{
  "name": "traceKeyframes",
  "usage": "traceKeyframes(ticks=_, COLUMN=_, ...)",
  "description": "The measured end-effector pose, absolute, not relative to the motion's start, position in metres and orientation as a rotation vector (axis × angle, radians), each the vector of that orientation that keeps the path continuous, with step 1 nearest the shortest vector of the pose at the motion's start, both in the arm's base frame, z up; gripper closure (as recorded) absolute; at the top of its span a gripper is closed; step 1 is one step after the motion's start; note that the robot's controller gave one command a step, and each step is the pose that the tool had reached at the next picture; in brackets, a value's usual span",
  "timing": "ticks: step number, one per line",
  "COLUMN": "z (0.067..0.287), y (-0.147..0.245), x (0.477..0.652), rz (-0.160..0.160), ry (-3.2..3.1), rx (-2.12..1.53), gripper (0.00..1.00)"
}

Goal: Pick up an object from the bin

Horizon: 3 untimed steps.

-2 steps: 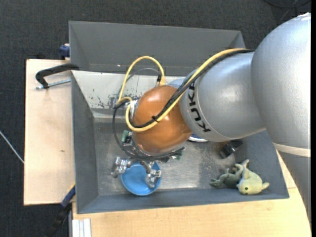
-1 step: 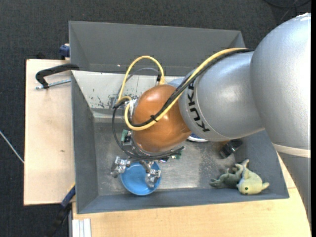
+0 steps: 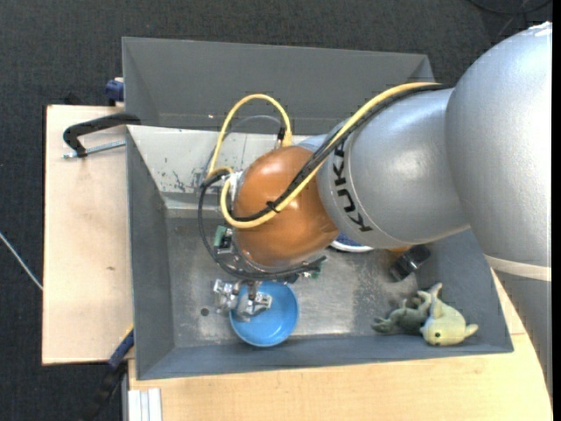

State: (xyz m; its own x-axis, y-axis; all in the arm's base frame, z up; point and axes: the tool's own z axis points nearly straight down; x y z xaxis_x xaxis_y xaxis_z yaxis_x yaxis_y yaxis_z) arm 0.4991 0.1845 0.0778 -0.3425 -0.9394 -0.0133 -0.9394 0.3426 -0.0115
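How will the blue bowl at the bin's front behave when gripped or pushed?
The blue bowl looks like smooth moulded plastic: probably stiff and light for its size. Its rounded, glossy wall may slip from a pinch. Sitting low on the flat bin floor under the gripper, it would likely slide, not tip, when pushed.

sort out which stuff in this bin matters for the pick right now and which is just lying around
In the job:
- claw, down at the lower left of the grey bin
- blue bowl, directly under the claw

Just lying about:
- green and yellow plush toy, lower right corner
- small black thing, beside the arm
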Motion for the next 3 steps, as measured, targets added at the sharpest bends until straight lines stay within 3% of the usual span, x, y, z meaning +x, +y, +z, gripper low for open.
traceKeyframes(ticks=1, z=0.091, y=0.186, x=0.502, rz=-0.003, ry=2.566, rx=-1.792, gripper=1.0)
traceKeyframes(ticks=2, z=0.14, y=0.188, x=0.504, rz=-0.001, ry=2.569, rx=-1.789, gripper=1.0)
traceKeyframes(ticks=3, z=0.155, y=0.19, x=0.505, rz=0.001, ry=2.573, rx=-1.789, gripper=1.0)
